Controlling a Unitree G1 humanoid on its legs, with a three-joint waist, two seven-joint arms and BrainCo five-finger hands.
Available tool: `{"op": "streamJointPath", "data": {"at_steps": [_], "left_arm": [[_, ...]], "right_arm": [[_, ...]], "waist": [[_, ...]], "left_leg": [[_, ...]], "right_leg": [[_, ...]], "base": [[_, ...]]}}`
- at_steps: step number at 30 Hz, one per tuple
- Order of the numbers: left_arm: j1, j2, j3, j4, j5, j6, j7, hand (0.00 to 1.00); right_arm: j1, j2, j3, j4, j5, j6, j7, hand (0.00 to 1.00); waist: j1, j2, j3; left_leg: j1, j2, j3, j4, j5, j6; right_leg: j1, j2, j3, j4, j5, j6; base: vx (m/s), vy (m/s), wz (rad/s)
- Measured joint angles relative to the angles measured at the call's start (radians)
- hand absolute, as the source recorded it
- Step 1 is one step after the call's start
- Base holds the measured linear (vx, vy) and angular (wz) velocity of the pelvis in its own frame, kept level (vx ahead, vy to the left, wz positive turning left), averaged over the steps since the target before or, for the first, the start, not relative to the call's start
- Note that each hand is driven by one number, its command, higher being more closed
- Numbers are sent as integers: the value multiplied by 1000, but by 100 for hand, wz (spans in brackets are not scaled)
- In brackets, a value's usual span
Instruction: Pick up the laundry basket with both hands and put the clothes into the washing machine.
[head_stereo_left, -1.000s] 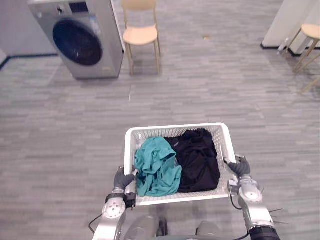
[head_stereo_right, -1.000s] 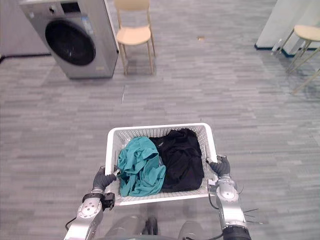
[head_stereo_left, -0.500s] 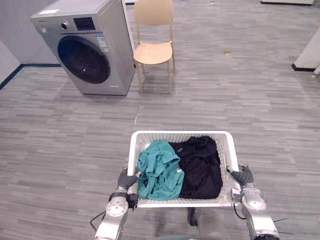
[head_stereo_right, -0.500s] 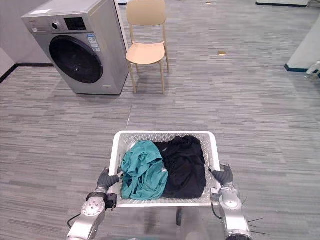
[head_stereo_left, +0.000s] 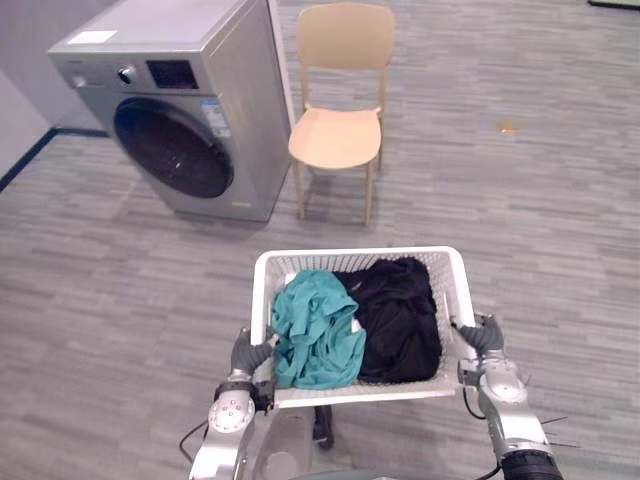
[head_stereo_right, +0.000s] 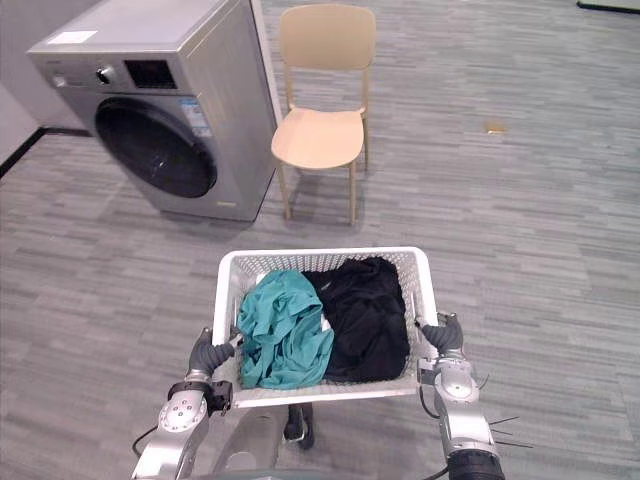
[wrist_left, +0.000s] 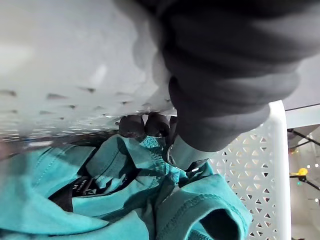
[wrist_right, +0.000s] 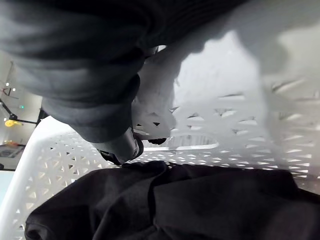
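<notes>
A white perforated laundry basket (head_stereo_left: 350, 259) is held in front of me above the floor. Inside lie a teal garment (head_stereo_left: 316, 329) on the left and a black garment (head_stereo_left: 400, 315) on the right. My left hand (head_stereo_left: 247, 356) is curled over the basket's left rim, and my right hand (head_stereo_left: 483, 337) is curled over its right rim. In the left wrist view dark fingertips (wrist_left: 145, 125) hook through the rim above the teal garment (wrist_left: 75, 175). The right wrist view shows the thumb (wrist_right: 120, 147) inside the rim over the black garment (wrist_right: 165, 200). A silver washing machine (head_stereo_left: 190, 110) stands ahead to the left, its dark round door (head_stereo_left: 172, 147) shut.
A beige wooden chair (head_stereo_left: 340, 120) stands just right of the washing machine. Grey plank floor (head_stereo_left: 540, 200) stretches open ahead and to the right. A small brown scrap (head_stereo_left: 507, 127) lies on the floor far right.
The camera has moved closer to the washing machine and chair, which now look larger and nearer. Both hands keep their hold on the basket, and the clothes lie as before.
</notes>
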Motion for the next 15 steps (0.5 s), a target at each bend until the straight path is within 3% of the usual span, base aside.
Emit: {"op": "streamJointPath", "data": {"at_steps": [1, 2, 3, 4, 5, 6, 8, 9, 10, 11, 12, 14, 15], "left_arm": [[14, -3, -1, 6, 0, -3, 1, 100], [9, 23, -1, 10, 0, -2, 2, 100], [4, 32, -2, 12, 0, -1, 2, 100], [4, 36, -1, 17, 1, 4, 3, 100], [3, 35, -2, 21, 2, 5, 3, 100], [1, 39, -10, 23, 1, 5, 5, 100], [-16, 56, -17, 26, 0, 5, 6, 100], [-28, 72, -27, 30, 0, 5, 5, 100], [-45, 77, -30, 41, -1, 4, 4, 100], [-57, 76, -31, 52, 0, 4, 4, 100], [-71, 77, -31, 59, 1, 4, 3, 100], [-72, 79, -37, 80, 2, 3, 2, 100], [-63, 54, -38, 115, 3, 4, 2, 100]], "right_arm": [[3, 1, 3, 10, -5, -3, 8, 100], [4, 21, 3, 12, -8, -3, 9, 100], [4, 26, 3, 13, -9, -2, 10, 100], [8, 27, 7, 13, -12, -1, 11, 100], [12, 27, 7, 13, -17, -1, 11, 100], [24, 26, 6, 12, -19, -2, 11, 100], [25, 26, 6, 12, -19, -2, 12, 100], [28, 25, 6, 11, -19, -2, 13, 100], [32, 25, 2, 10, -18, -2, 13, 100], [34, 26, -2, 10, -18, -2, 13, 100], [33, 25, -4, 8, -17, -2, 13, 100], [39, 24, -4, 8, -18, 0, 13, 100], [51, 16, -5, 8, -18, 5, 13, 100]], "waist": [[5, -11, -8], [-11, -48, -15], [-19, -58, -14], [-28, -53, -9], [-31, -44, -5], [-48, -23, -7], [-64, -8, -2], [-82, -4, -4], [-86, -1, -3], [-92, -3, -3], [-113, -16, -7], [-131, -37, -14], [-131, 10, -37]], "left_leg": [[78, -23, -2, -57, -79, -14], [132, -68, -3, -68, -164, -8], [161, -86, -4, -74, -188, -9], [239, -99, -4, -109, -208, -6], [285, -102, -5, -139, -209, -5], [389, -104, -22, -225, -209, -5], [474, -107, -49, -296, -204, -13], [528, -106, -63, -331, -191, -33], [588, -107, -80, -375, -192, -37], [618, -110, -94, -400, -194, -41], [673, -123, -129, -448, -200, -50], [763, -138, -193, -470, -225, -90], [797, -97, -226, -436, -228, -95]], "right_leg": [[-112, -33, 15, 297, 43, 88], [-240, -87, 28, 589, 108, 97], [-301, -109, 15, 701, 93, 70], [-393, -123, -18, 813, 45, -11], [-426, -121, -41, 823, 22, -47], [-501, -107, -122, 777, -30, -81], [-576, -76, -194, 661, -68, -106], [-614, -41, -232, 470, -66, -111], [-638, 7, -251, 222, -7, -111], [-643, 27, -251, 86, 44, -105], [-666, 51, -248, -115, 140, -91], [-695, 65, -214, -184, 234, -166], [-685, 91, -187, -125, 384, -232]], "base": [[615, 281, -24], [525, 225, -13], [603, 189, 10], [516, 164, -2], [767, 218, 0], [643, 162, 10], [571, 104, 25], [656, 59, 39], [677, 39, 45], [889, -8, 62], [923, -56, 78], [900, -90, 71], [727, -85, 24]]}}
